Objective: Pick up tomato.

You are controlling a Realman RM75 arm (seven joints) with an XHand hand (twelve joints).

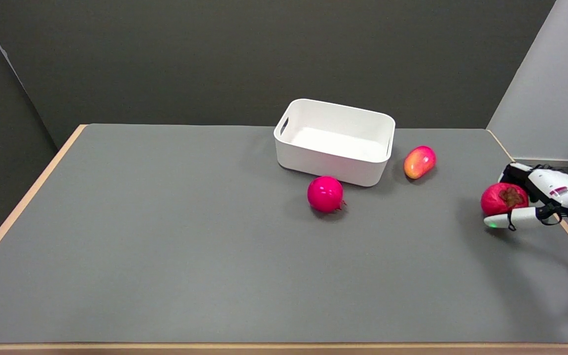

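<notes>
While the head view shows the right hand (535, 204) at the table's (165, 236) far right edge, its fingers (503, 220) wrapped around the red tomato (503, 198), I cannot tell whether the fruit rests on the surface or is just lifted clear. Well apart to the left sit a magenta pomegranate (325, 194), a mango (419, 161) and a white bin (336, 140), so collision seems unlikely; the likelier failure is the round, smooth tomato slipping from a shallow side grasp and rolling off the nearby edge. No brand, label or legible writing shows anywhere.
</notes>
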